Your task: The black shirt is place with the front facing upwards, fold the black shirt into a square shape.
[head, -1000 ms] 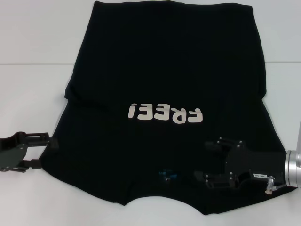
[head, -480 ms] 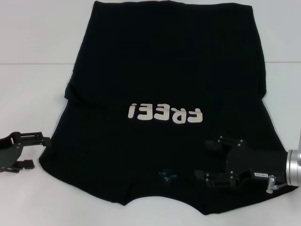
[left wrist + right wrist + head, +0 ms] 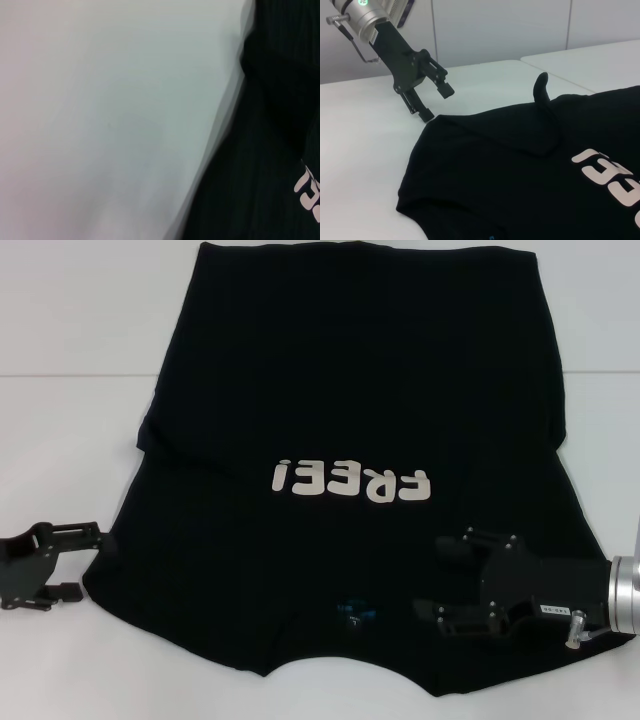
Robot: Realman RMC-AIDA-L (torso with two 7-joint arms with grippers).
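The black shirt lies flat on the white table with its cream "FREE!" lettering facing up and the blue neck label near my side. My left gripper stands open at the shirt's near left edge, with nothing between its fingers. In the right wrist view the left gripper hovers just off the corner of the shirt. My right gripper is open, low over the shirt's near right part beside the collar. The left wrist view shows the shirt's edge.
The white table has bare surface to the left and right of the shirt. A small peak of fabric stands up from the shirt's far side in the right wrist view. A seam in the table runs across behind.
My left gripper drew back a little to the left from the shirt's edge, then eased slightly back towards it. The right gripper and the shirt stayed still.
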